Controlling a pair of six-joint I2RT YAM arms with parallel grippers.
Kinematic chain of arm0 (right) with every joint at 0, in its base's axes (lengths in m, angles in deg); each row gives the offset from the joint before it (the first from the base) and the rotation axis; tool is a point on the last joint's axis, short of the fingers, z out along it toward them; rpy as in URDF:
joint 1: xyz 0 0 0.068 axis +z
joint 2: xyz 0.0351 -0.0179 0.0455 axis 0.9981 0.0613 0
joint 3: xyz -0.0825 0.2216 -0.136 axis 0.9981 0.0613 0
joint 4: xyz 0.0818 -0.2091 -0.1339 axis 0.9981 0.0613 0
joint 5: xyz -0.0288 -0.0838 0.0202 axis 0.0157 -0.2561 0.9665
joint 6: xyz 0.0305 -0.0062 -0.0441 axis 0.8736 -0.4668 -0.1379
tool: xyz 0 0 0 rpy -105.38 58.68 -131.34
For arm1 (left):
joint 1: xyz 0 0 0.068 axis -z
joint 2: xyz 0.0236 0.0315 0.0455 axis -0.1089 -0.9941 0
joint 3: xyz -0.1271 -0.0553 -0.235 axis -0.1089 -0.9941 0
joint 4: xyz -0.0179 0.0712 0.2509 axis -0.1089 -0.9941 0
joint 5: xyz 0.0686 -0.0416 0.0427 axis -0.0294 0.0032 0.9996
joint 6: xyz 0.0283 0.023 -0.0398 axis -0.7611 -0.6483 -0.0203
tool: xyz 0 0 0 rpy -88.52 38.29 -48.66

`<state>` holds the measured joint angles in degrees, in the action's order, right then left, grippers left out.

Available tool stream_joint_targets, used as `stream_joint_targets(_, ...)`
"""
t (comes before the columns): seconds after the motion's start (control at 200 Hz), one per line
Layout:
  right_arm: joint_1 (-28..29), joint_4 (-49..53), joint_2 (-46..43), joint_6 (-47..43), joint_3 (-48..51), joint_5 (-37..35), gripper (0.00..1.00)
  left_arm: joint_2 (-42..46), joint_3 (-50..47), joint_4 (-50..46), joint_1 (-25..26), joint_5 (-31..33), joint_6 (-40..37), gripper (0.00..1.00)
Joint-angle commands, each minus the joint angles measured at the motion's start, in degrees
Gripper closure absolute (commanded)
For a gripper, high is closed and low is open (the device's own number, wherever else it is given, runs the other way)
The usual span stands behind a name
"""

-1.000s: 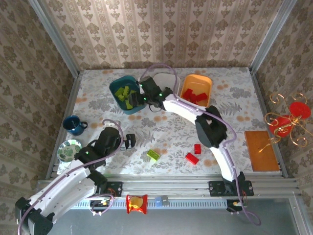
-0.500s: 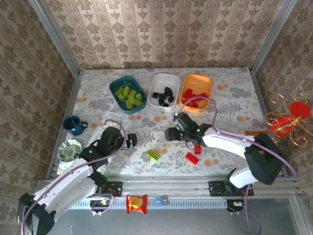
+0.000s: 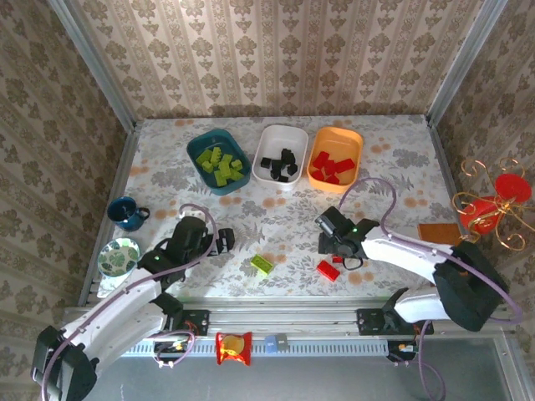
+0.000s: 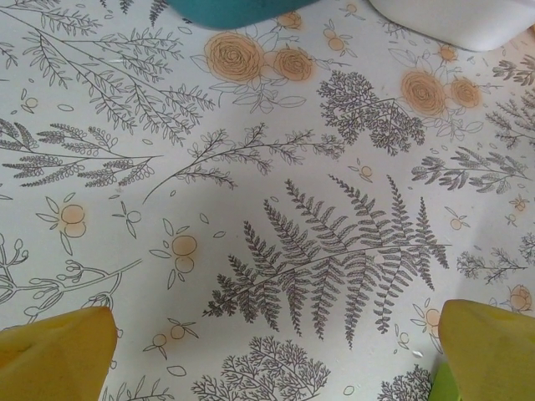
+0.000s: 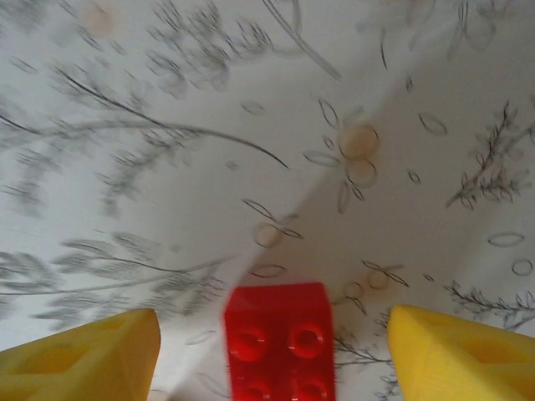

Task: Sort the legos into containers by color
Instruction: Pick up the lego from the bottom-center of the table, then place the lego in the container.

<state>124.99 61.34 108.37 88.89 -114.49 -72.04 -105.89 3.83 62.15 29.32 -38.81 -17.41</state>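
Top view, trays: the dark teal plastic tray holding lime-green bricks, the white plastic tray holding black cubes and the orange plastic tray holding red blocks stand in a row near the table's far edge.
Top view, open room: bare floral tablecloth lies between the trays and both grippers.
Top view, loose pieces: a lime-green studded brick and a loose red brick lie near the front edge, well apart.
Top view, grippers: the left gripper is left of the green brick. The right gripper is just beside the loose red brick.
Top view, left edge: a dark blue mug and a small round bowl.
Left wrist: the left gripper is spread wide over bare cloth, holding nothing. Both the teal and white tray rims show at the top.
Right wrist: the right gripper is spread, and a red four-stud brick lies on the cloth between the yellow fingers with a gap on each side.
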Motion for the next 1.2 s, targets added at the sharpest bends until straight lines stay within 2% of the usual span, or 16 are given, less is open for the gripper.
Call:
stream_joint_targets(0.0, 0.0, 3.8, 1.9, 2.1, -0.2, 0.5, 0.30, 0.7, -1.4, 1.5, -0.5, -1.3, 1.2, 0.00)
stream_joint_targets(0.115, 0.0, 2.1, 3.7, 1.9, 0.4, 0.7, 0.37, 0.0, -1.8, 2.5, -0.9, -1.8, 1.4, 0.00)
stream_joint_targets(0.295, -0.1, 1.3, 4.5, 0.8, 0.1, -0.2, 0.61, -0.9, -1.3, 2.8, -1.1, -2.2, 1.3, 0.00)
stream_joint_targets(0.46, -0.7, 1.2, 2.7, -2.0, -1.8, -1.8, 0.73, -1.3, -1.5, 2.9, -1.2, -2.5, 1.3, 0.00)
stream_joint_targets(0.62, -3.6, 0.7, -2.6, -7.8, -7.3, -3.4, 0.76, -1.4, -0.9, 2.5, -1.3, -2.7, 1.1, 0.00)
stream_joint_targets(0.76, -8.9, -2.4, -0.7, -13.1, -16.0, -3.3, 0.76, -1.4, -0.4, 2.1, -1.4, -2.5, 1.0, 0.00)
stream_joint_targets(0.99, -17.1, -6.1, 15.1, -16.3, -33.7, -3.1, 0.76, -0.3, -0.2, 0.3, -1.4, -2.8, 1.6, 0.00)
stream_joint_targets(1.195, -21.2, -2.3, 31.5, -16.3, -50.2, -3.6, 0.76, 1.1, -0.4, -0.9, -1.5, -2.8, 1.9, 0.00)
